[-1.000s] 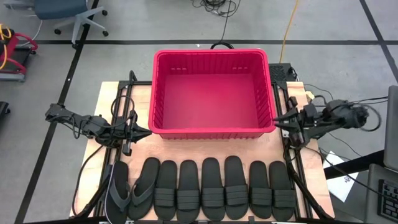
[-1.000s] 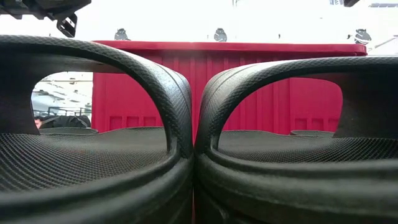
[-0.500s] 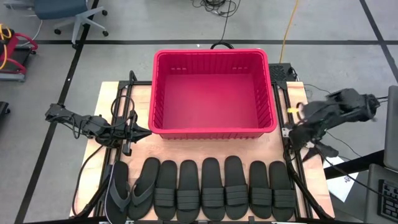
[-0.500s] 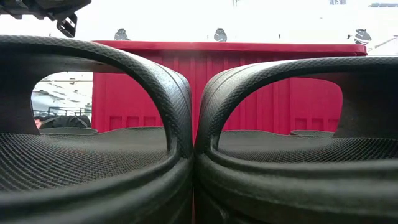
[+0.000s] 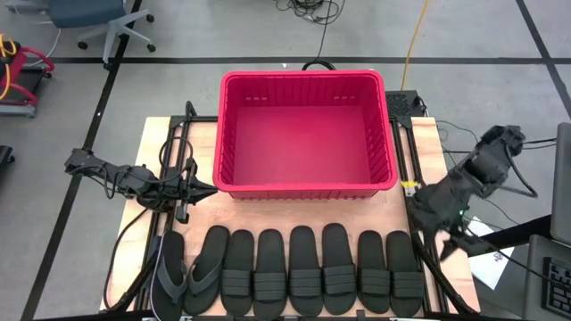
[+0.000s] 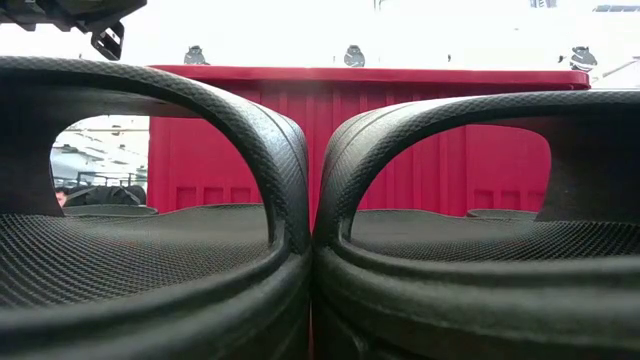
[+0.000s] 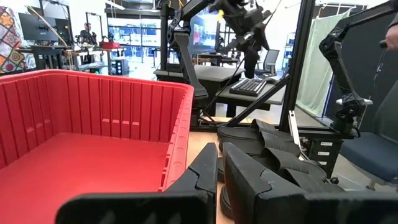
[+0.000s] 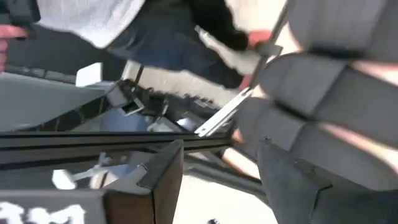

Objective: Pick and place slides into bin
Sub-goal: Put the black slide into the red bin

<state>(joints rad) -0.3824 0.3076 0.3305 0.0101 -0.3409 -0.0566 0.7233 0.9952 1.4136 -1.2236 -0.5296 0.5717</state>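
A row of eight black rubber slides (image 5: 290,270) was laid before the empty red slotted plastic bin (image 5: 306,189); the right gripper (image 5: 439,229), parted and empty, was seen beside the table, so a strap could be missed; the left gripper (image 5: 207,188), shut, was parked near the bin; only the wrist view showed the parting.

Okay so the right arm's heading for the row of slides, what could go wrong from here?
1. The slides lie packed side by side, touching. Open fingers of the right gripper may catch two, or nudge a neighbour.
2. That gripper hangs by the table's right frame rail, off the end of the row; it could snag the rail.
3. The left gripper waits shut beside the bin's near left corner; a slide carried over that corner could clip it.
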